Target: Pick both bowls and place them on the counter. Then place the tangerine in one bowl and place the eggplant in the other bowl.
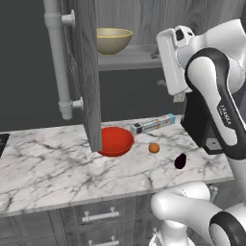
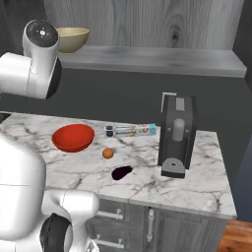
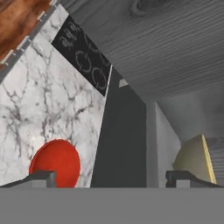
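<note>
Left base view: open cabinet door (image 1: 86, 72) before red bowl (image 1: 115, 141), tan bowl (image 1: 113, 41).

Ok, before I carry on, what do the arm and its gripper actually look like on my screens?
The arm is glossy white with rounded link shells and dark grey-black bands at the joints; one link carries small vertical FRANKA lettering. A boxy white hand section sits at its upper end. The gripper ends in two small dark grey, blocky finger tips, seen in the hand view. No loose cables are visible.

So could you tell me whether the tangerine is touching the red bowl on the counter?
Apart. In the right base view, bare marble shows between the tangerine and the red bowl; the left base view shows the same gap.
</note>
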Available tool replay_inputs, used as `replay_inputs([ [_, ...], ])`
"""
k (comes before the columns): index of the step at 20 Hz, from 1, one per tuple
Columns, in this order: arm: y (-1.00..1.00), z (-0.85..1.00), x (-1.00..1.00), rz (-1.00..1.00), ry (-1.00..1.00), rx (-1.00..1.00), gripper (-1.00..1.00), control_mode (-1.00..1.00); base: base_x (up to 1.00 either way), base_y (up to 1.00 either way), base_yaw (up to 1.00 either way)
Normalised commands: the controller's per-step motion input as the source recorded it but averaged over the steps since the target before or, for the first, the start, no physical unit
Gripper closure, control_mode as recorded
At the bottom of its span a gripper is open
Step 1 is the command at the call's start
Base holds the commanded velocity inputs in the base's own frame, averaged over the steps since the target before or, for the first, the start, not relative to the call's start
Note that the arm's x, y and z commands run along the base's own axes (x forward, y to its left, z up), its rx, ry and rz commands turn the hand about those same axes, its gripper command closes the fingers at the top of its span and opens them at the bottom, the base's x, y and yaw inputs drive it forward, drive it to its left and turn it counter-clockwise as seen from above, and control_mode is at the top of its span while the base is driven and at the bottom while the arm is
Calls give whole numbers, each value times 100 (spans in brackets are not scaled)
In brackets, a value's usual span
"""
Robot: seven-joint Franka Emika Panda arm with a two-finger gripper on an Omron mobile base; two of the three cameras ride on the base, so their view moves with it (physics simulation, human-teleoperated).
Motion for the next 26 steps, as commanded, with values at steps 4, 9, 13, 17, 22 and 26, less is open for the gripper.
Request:
replay_inputs([
  [4, -3, 0, 47, 0, -13, 0, -100, -100, 0, 0, 0],
  [9, 0, 14, 34, 3, -18, 0, -100, -100, 0, 0, 0],
  [13, 0, 15, 39, 6, -12, 0, -100, -100, 0, 0, 0],
  [17, 1, 0, 46, 2, -3, 0, -100, -100, 0, 0, 0],
  [22, 0, 5, 51, 2, 0, 0, -100, -100, 0, 0, 0],
  [26, 0, 21, 47, 3, 0, 0, -100, -100, 0, 0, 0],
])
